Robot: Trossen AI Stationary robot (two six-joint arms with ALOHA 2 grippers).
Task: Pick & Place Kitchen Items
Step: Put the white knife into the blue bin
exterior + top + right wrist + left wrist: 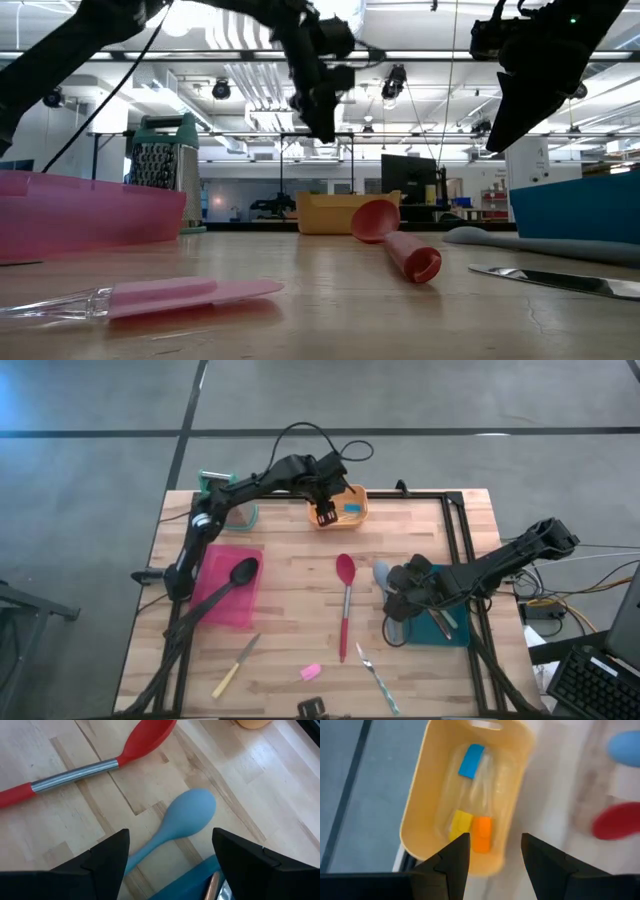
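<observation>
My left gripper hangs open over the orange tub at the table's far edge. In the tub lie small blue, yellow and orange-tipped tools. My right gripper is open and empty above the pale-blue spoon, which lies flat on the table beside the blue tray. The red spoon lies on the table's middle. The black spoon lies with its bowl on the pink tray. A yellow-handled knife, a pink tool and a slim metal piece of cutlery lie near the front edge.
The green-topped metal grater stands at the far left corner. A black frame rail runs along the table's right side. Bare wood lies between the red spoon and the pink tray.
</observation>
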